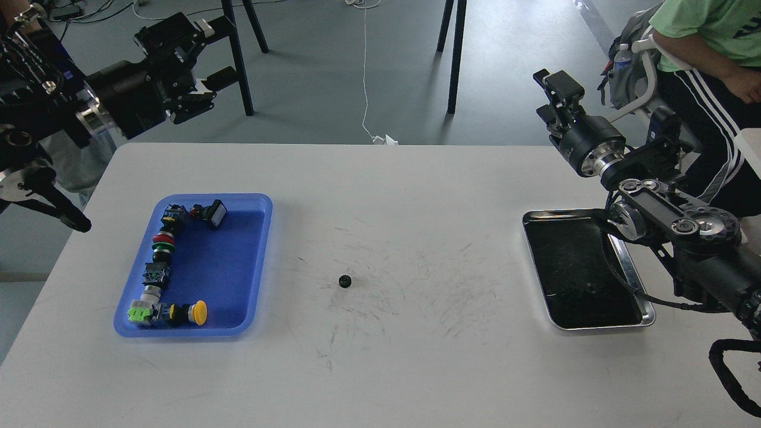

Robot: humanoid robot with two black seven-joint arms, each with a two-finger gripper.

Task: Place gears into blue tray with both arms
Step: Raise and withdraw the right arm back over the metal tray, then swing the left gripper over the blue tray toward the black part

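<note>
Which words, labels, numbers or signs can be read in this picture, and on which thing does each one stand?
None can be read.
Green shirt: a dark print at the picture's edge, cut off and unreadable.
Water bottle: a label too small to read.
Push-button switches in the blue tray: any markings too small to tell.
</note>
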